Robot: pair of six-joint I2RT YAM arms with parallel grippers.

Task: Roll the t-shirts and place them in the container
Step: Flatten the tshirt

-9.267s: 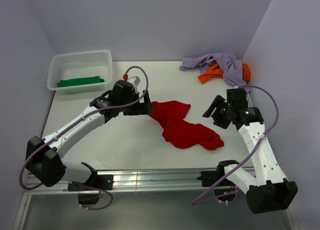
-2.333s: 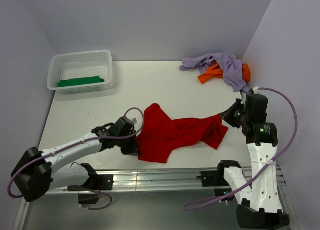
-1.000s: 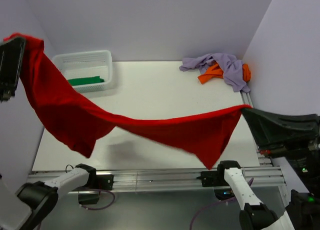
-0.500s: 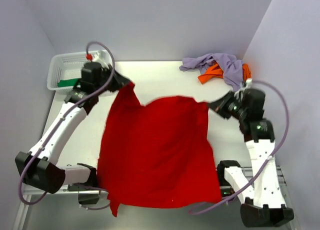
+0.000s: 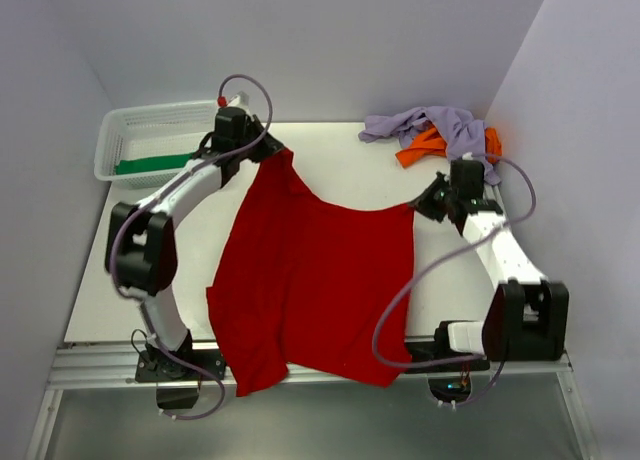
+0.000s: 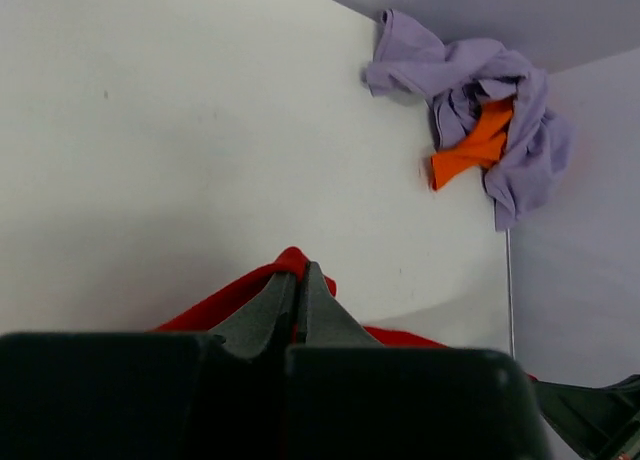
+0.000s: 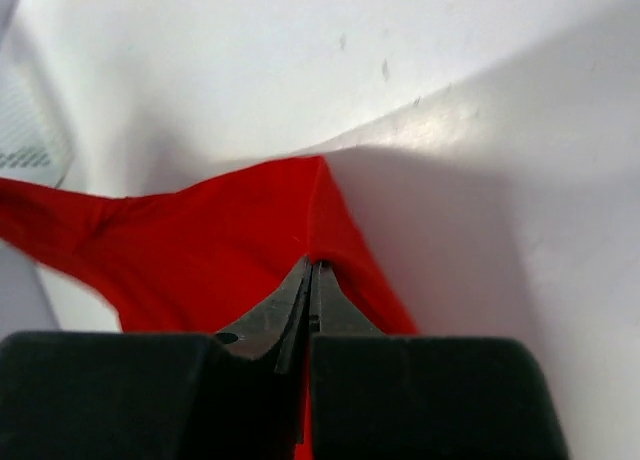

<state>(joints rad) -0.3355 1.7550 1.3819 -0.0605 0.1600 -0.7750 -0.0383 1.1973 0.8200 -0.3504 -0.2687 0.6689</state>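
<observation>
A bright red t-shirt [image 5: 315,280] hangs spread out over the middle of the white table, its lower hem hanging over the front rail. My left gripper [image 5: 272,150] is shut on the shirt's far left corner, near the basket; the pinched red cloth [image 6: 290,262] shows at its closed tips [image 6: 301,270]. My right gripper [image 5: 425,202] is shut on the far right corner, red cloth [image 7: 200,245] bunched at its tips [image 7: 312,265]. A lavender t-shirt [image 5: 445,128] and an orange one [image 5: 425,145] lie heaped at the back right. A green one [image 5: 150,164] lies in the basket.
The white mesh basket [image 5: 120,130] stands at the back left, close to the left arm's wrist. Lavender walls close in the back and both sides. The metal rail [image 5: 130,355] with the arm bases runs along the front edge.
Both arms have carried the red t-shirt from high in the air down and toward the back. It now hangs spread out over the table, still pinched at its two far corners.
</observation>
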